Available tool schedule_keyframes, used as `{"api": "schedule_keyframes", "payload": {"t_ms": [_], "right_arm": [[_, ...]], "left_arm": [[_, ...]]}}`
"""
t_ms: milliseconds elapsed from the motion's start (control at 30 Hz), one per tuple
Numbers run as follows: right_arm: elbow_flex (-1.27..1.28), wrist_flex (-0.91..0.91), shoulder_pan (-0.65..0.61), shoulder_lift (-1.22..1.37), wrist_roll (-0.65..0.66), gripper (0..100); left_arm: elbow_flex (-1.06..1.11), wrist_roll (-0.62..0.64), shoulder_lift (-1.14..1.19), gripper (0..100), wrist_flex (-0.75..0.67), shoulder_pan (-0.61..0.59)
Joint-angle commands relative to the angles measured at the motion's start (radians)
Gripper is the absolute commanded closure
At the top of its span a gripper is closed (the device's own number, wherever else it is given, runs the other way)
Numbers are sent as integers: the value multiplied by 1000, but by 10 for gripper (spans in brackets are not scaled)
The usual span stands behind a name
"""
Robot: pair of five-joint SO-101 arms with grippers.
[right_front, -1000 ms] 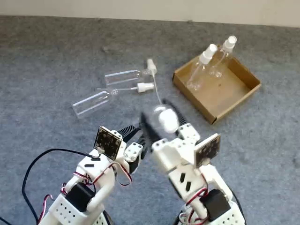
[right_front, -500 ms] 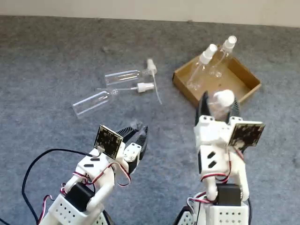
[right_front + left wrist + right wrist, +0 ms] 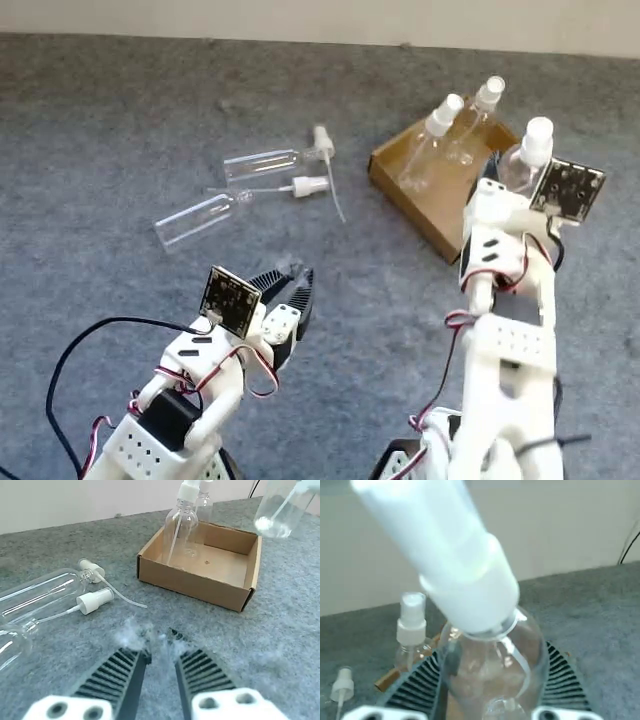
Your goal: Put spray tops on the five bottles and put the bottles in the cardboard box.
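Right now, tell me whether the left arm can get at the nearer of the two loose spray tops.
Probably yes. The left gripper stands open, low over the table, and the nearer spray top lies ahead of it with nothing between them.

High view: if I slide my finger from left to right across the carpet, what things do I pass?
Leftmost bottle → second lying bottle → loose spray top → box → held bottle
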Motion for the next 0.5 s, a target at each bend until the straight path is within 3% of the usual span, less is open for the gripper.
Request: {"api": "schedule_keyframes", "payload": {"t_ms": [0, 167, 467], "right_arm": [[-81, -142, 18, 116, -2, 837], [-140, -274, 24, 278, -2, 837], [-435, -277, 59, 587, -6, 836]], "left_arm": [[19, -12, -7, 994, 2, -8], [19, -12, -7, 994, 2, -8], [19, -12, -7, 994, 2, -8]]}}
